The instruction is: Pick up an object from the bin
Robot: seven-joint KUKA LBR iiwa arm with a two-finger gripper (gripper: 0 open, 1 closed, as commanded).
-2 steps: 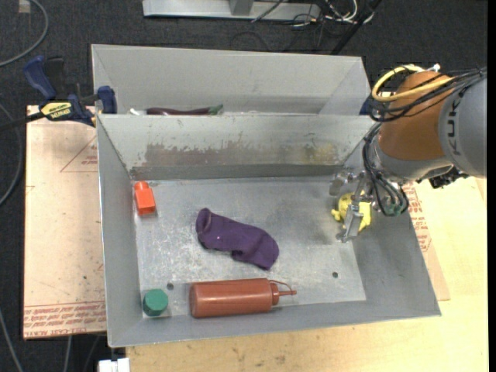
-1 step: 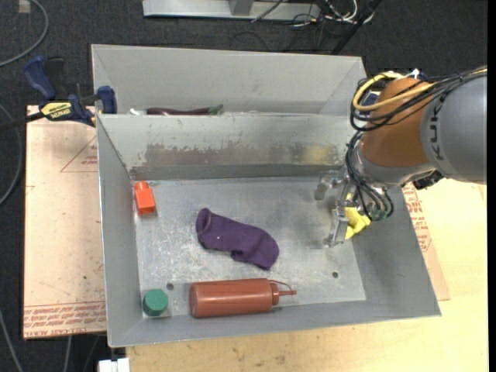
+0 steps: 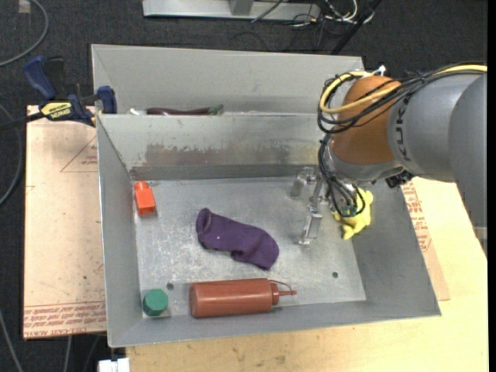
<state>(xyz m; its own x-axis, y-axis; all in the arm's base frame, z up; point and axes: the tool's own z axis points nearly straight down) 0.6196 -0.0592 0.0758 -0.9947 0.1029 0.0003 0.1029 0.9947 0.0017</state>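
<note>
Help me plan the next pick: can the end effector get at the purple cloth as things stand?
Probably yes. The end effector hangs just right of the purple cloth, which lies alone mid-bin; only bare bin floor lies between them.

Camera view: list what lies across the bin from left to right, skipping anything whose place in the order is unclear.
orange block → purple sock → gripper → yellow object

Your grey bin (image 3: 232, 196) carries an orange block (image 3: 144, 198) at left, a purple sock (image 3: 236, 239) mid-floor, a yellow thing (image 3: 357, 220) at right. A brown bottle (image 3: 232, 297) and green cap (image 3: 156, 302) lie in front.
</note>
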